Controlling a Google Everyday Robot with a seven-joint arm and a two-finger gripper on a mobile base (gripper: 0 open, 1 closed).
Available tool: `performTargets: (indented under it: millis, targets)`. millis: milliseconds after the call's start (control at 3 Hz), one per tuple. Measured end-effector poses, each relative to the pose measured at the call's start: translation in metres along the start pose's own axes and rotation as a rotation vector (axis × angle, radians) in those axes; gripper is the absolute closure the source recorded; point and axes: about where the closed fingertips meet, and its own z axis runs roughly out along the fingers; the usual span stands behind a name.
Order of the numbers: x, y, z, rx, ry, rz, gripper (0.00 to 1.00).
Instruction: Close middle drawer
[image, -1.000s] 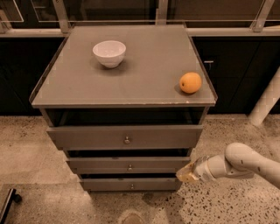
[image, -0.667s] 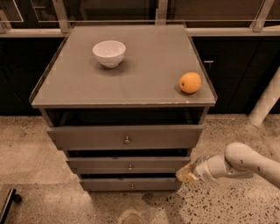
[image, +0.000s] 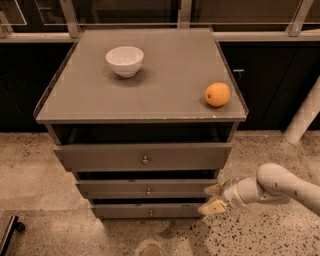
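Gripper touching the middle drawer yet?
Cannot tell. In the camera view the gripper overlaps the right end of the middle drawer; neither contact nor gap shows plainly.

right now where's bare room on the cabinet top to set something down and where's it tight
The cabinet top is bare between the white bowl and the orange, across its front left, and behind the orange. Tight spot: the right end of the middle drawer, where the gripper sits, fingers open.
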Motion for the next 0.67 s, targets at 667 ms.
performTargets:
  millis: [667]
  targets:
    - [0.0000, 0.0001, 0.0001, 0.000, 0.000, 0.000, 0.00]
